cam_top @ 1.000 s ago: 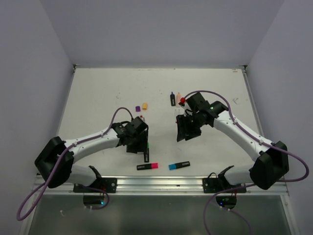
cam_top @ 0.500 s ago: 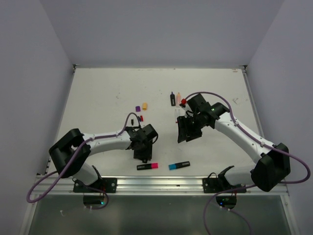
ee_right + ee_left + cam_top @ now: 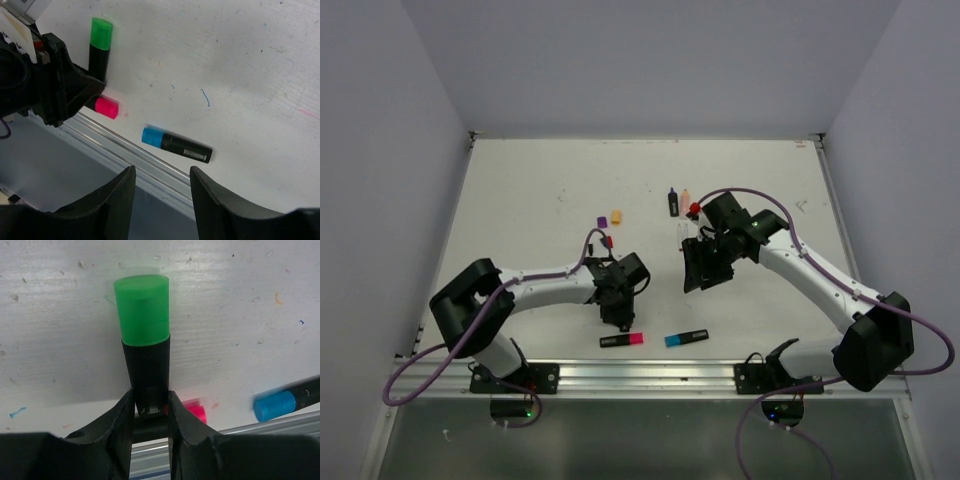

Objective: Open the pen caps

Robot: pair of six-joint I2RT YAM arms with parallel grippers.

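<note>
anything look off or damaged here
Nothing damaged or spilled. The table carries small ink marks, and a purple cap and orange cap lie loose. The left gripper holds the green highlighter, cap on.

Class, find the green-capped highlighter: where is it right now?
In the left wrist view, the green-capped highlighter is clamped by its barrel in the left gripper, close to the table's near edge, with the pink-capped highlighter just beside it.
</note>
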